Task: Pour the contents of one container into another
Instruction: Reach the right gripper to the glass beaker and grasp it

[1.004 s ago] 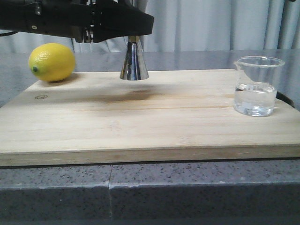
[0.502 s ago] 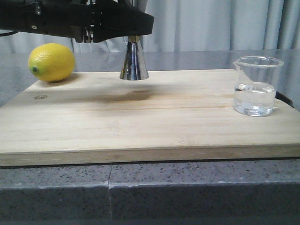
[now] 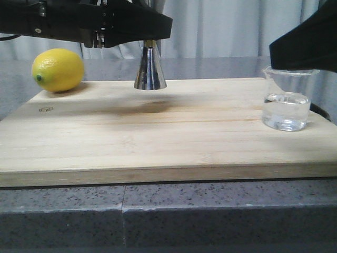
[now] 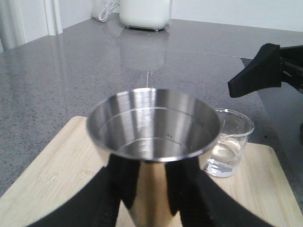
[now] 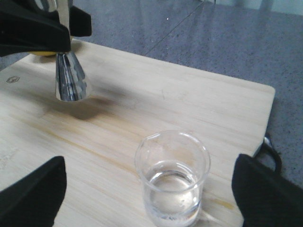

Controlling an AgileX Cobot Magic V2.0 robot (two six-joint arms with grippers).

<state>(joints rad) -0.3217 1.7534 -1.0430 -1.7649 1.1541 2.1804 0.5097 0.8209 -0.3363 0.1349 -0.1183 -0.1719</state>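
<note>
The small clear glass beaker (image 3: pixel 286 97), upright and partly filled with clear liquid, stands near the right edge of the pale wooden cutting board (image 3: pixel 158 132) laid on the grey speckled worktop (image 3: pixel 158 216). The right hand (image 5: pixel 150 189) is held above and around it, fingers (image 5: pixel 33 191) spread wide apart with the beaker between them, untouched. The left hand (image 4: pixel 144 189) is clamped on the waist of the tall shiny steel hourglass-shaped jigger (image 3: pixel 150 67), held upright and lifted clear of the board toward its far edge. The beaker lies well to the right of the jigger, so the right hand is judged nearer for the grasp.
</note>
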